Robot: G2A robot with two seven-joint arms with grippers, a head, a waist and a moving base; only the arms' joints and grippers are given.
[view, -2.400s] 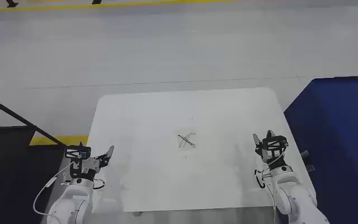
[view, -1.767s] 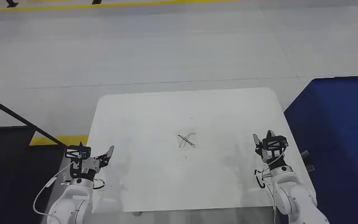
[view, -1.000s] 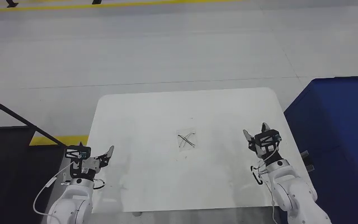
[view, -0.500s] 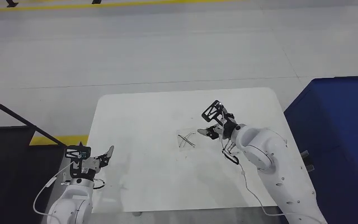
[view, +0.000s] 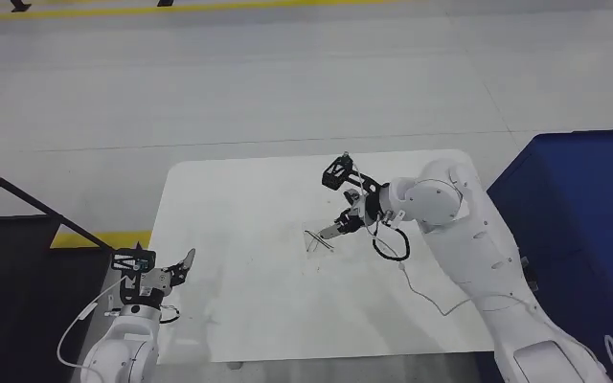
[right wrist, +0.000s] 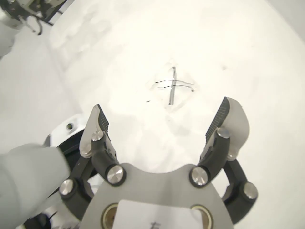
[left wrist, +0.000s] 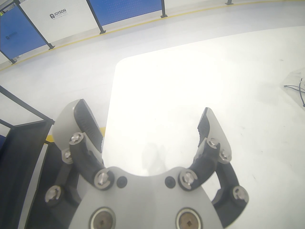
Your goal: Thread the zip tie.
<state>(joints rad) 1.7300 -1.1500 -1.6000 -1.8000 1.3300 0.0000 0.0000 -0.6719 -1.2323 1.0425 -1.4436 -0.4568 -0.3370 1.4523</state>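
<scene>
Hovering over mid-table, the R gripper (view: 342, 226) sits just beside the zip ties (view: 319, 239), on their right as seen from above. Its jaws are spread wide w/ nothing between them. In the R wrist view the ties lie on the surface ahead of the gap between the fingers (right wrist: 221, 117), apart from both pads. Fingers are black w/ fine ribbed pads, backed by smooth pale curved shells and fixed w/ round silver screws. The zip ties are thin dark strips lying flat near the table's centre: one straight greyish strip, crossed by approx. two slimmer curved ones, so from above they read as a small X. A faint diamond-shaped outline surrounds them, poss. a clear film (right wrist: 183, 96) under or around them; too washed out to be sure. The table (view: 239, 211) is a white, matte slab w/ rounded corners and a few small dark specks. The L gripper (view: 163, 270) is at the near left edge of the table, well apart from the ties, jaws likewise wide apart and empty. It has the same ribbed black pads and pale shells.
</scene>
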